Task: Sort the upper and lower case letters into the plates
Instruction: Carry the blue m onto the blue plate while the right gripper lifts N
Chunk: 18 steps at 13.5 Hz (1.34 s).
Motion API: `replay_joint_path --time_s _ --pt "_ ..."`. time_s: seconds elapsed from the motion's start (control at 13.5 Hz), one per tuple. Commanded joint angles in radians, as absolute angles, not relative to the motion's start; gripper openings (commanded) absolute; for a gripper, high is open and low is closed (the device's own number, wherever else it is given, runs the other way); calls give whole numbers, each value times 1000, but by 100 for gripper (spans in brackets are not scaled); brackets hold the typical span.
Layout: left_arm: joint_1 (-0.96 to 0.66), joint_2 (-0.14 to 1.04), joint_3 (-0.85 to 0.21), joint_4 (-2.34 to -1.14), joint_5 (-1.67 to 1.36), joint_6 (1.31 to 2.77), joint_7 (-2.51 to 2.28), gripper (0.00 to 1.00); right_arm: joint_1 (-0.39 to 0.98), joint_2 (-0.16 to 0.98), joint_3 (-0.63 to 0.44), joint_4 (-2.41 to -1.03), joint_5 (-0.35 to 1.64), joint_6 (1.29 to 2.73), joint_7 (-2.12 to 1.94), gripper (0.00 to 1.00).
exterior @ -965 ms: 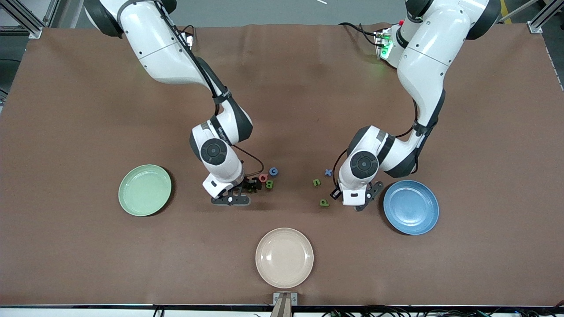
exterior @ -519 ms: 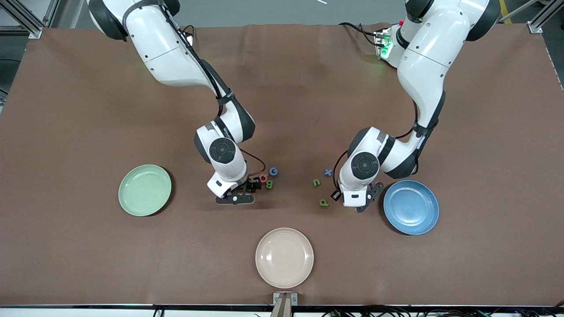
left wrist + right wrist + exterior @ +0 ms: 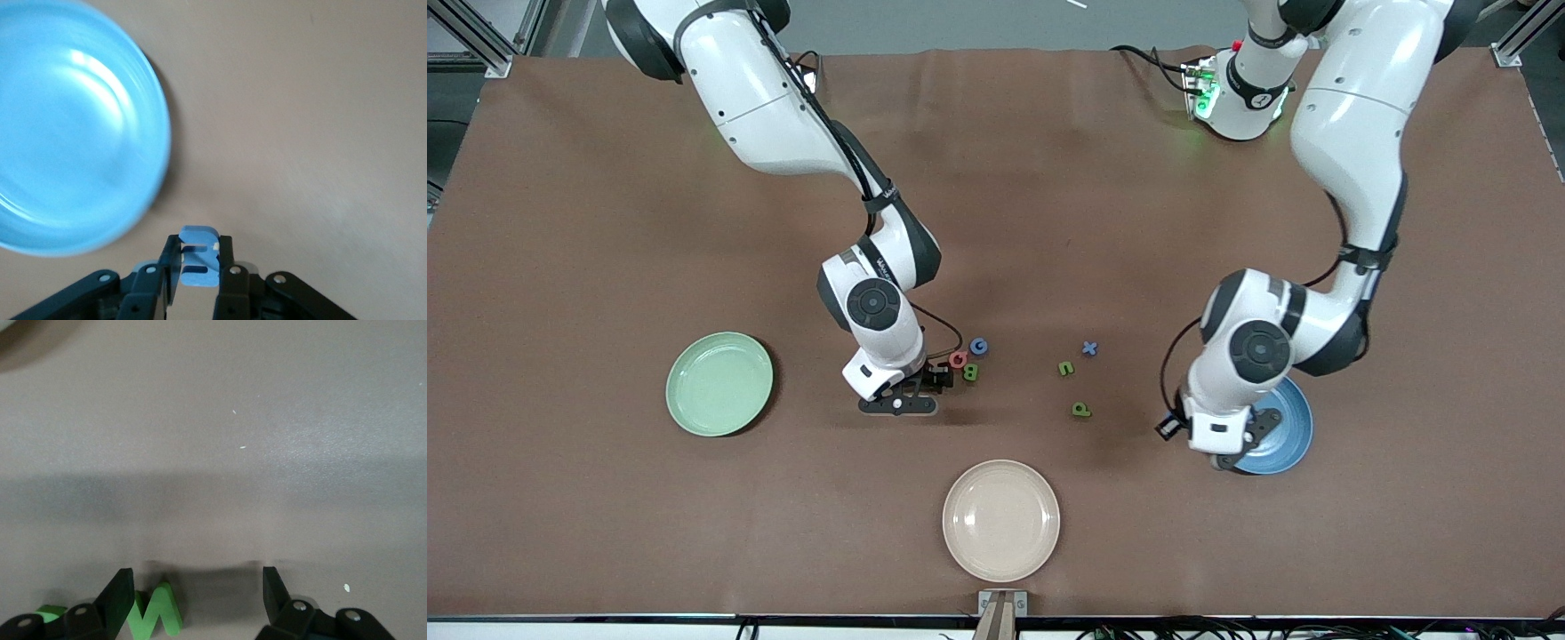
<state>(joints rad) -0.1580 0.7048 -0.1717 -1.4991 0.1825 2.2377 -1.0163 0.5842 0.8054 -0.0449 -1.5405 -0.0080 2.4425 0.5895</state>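
Blue chunky letter m sits pinched in the left gripper beside the glossy round blue plate's rim. Beside pink Q and green B, the right gripper stands wide around the angular green N.

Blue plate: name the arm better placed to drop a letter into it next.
Left. Its end effector is shut on a blue letter right beside the blue plate. The right end effector is open, low by the green N.
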Motion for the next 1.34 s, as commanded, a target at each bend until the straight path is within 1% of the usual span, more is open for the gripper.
replay_joint_path --time_s 0.0,0.15,0.3,0.37,0.45,0.52,0.59,0.67,0.74,0.82,0.96,1.11,1.26 --pt "-85 660 -175 -1519 204 2142 -837 0 598 818 -43 -1526 8 2450 620 86" --pt "-16 663 -175 -1543 204 2132 -703 0 615 819 -43 -1539 6 2473 618 85" --pt "20 673 -175 -1566 204 2137 -647 2 623 827 -43 -1543 5 2476 618 82" --pt "21 687 -175 -1572 204 2143 -644 4 623 830 -43 -1543 5 2477 617 79" --pt "29 693 -175 -1572 204 2143 -643 25 624 831 -43 -1543 -9 2477 611 72" --pt "37 698 -175 -1566 204 2143 -640 51 624 831 -43 -1545 -11 2476 597 59" --pt "37 701 -175 -1562 203 2144 -641 83 624 830 -44 -1548 -12 2474 583 44" --pt "28 703 -175 -1562 201 2154 -649 100 620 830 -43 -1549 -12 2470 577 25" --pt "20 701 -175 -1560 201 2157 -658 100 615 827 -43 -1549 -11 2462 586 3" --pt "18 701 -186 -1545 196 2155 -660 100 611 825 -43 -1549 -11 2462 584 0" --pt "-46 701 -187 -1494 186 2154 -681 100 578 812 -43 -1554 -11 2432 569 0" --pt "-136 721 -186 -1464 186 2155 -808 100 522 770 -43 -1555 -6 2341 458 0" --pt "-224 774 -184 -1389 187 2155 -992 99 427 704 -41 -1569 3 2234 268 0"
